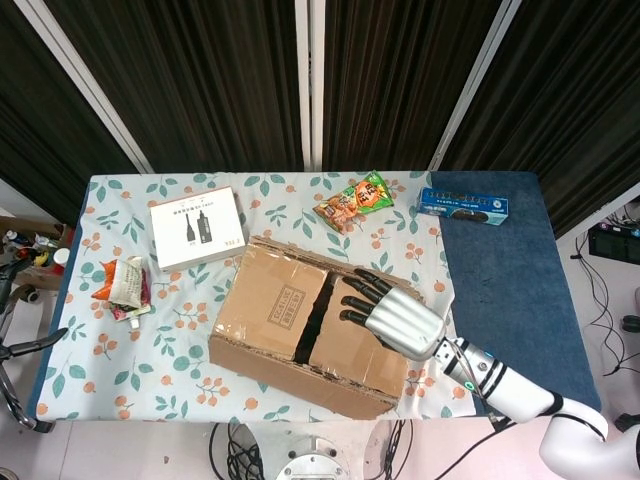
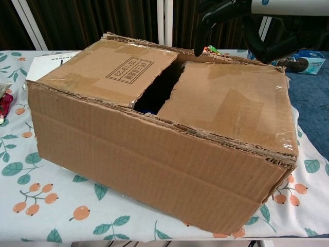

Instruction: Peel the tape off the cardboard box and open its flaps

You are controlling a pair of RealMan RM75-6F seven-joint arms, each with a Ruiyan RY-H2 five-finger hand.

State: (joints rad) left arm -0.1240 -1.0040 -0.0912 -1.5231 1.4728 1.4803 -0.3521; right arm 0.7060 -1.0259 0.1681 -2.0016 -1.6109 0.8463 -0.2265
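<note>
The cardboard box (image 1: 270,310) sits mid-table with its two top flaps lying flat and a dark gap (image 1: 315,310) between them. Patches of tape (image 2: 234,105) still cling to the flaps. My right hand (image 1: 388,315) hovers over the right flap (image 2: 231,108), fingers spread and pointing toward the gap, holding nothing. In the chest view the right hand (image 2: 221,13) shows at the top edge, above the box's far side (image 2: 154,46). My left hand shows only at the left edge of the head view.
A white carton (image 1: 196,228) lies at the back left and crumpled packets (image 1: 122,285) near the left edge. An orange snack bag (image 1: 352,200) lies behind the box. A blue biscuit pack (image 1: 463,205) rests on the blue mat (image 1: 510,290) at the right.
</note>
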